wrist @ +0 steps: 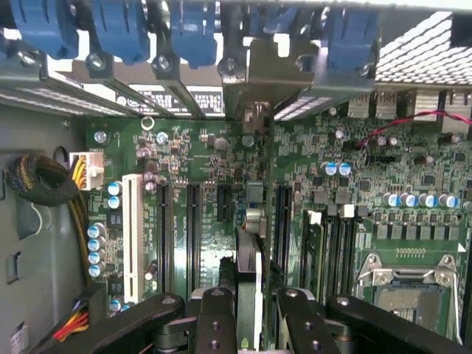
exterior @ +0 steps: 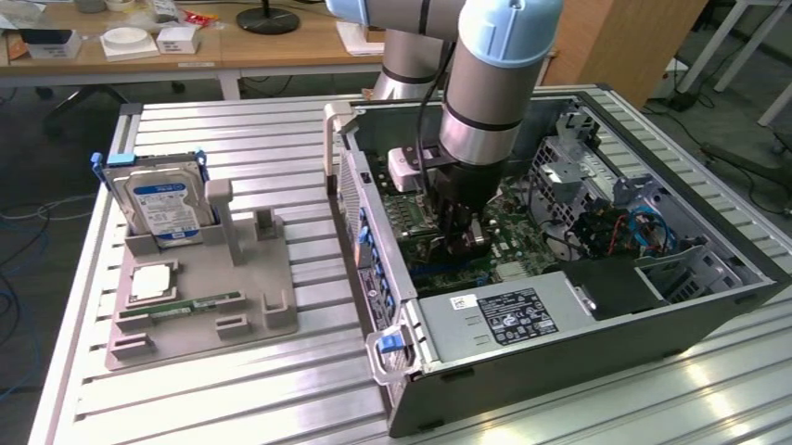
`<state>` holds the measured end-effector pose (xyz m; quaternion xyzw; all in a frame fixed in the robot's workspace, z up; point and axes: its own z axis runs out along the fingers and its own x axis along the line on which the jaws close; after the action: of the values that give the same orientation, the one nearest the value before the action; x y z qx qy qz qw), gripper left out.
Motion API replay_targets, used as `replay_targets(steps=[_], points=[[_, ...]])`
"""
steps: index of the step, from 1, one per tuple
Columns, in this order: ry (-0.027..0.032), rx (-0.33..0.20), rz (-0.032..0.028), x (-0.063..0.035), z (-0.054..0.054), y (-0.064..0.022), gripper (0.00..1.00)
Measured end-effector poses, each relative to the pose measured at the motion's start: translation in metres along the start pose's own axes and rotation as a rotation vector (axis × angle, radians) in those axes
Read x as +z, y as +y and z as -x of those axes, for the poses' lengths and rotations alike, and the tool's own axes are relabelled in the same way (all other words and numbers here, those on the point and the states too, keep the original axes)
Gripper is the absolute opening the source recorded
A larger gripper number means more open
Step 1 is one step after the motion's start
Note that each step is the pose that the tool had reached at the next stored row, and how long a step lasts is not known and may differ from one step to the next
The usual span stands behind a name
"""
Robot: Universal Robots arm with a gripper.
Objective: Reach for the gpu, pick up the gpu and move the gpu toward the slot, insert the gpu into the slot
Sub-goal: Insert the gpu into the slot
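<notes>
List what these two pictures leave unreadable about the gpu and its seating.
- Exterior view: the gpu's lower edge and the slot, hidden behind the gripper and arm.
- Wrist view: the gpu shows edge-on; its foot is covered by the black fingers.
- Whether it is fully seated: cannot tell.

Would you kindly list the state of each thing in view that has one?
gpu: edge-on, held upright over the motherboard.
gripper: shut on the gpu, inside the case.
computer case: side open, lying flat.
hard drive: standing upright in the grey holder.
memory stick: standing on its long edge in the holder.
</notes>
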<state>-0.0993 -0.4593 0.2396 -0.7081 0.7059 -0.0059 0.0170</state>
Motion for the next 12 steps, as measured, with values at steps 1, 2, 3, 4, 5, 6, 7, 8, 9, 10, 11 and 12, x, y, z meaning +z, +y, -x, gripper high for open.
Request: replay_targets(steps=[1, 2, 3, 4, 5, 6, 7, 8, 9, 10, 11, 12], points=[[0.0000, 0.000, -0.0001, -0.0002, 0.0000, -0.0001, 0.26], [0.0000, 0.000, -0.0001, -0.0002, 0.0000, -0.0001, 0.26], [0.0000, 0.000, -0.0001, -0.0003, 0.0000, -0.0001, 0.26], [0.0002, 0.000, -0.0001, -0.0004, 0.0000, -0.0001, 0.26], [0.0002, 0.000, 0.0000, -0.0004, 0.0000, -0.0001, 0.26], [0.0002, 0.000, 0.0000, -0.0004, 0.0000, -0.0001, 0.26], [0.0002, 0.000, 0.0000, -0.0004, 0.0000, -0.0001, 0.26], [0.0005, 0.000, 0.0001, -0.0003, 0.0003, -0.0002, 0.26], [0.0004, 0.000, 0.0001, -0.0002, 0.0006, -0.0002, 0.26], [0.0003, 0.000, 0.0001, -0.0002, 0.0006, -0.0002, 0.26], [0.0002, 0.000, 0.0001, -0.0001, 0.0006, -0.0002, 0.26], [0.0001, 0.000, 0.0001, -0.0001, 0.0007, -0.0001, 0.26]])
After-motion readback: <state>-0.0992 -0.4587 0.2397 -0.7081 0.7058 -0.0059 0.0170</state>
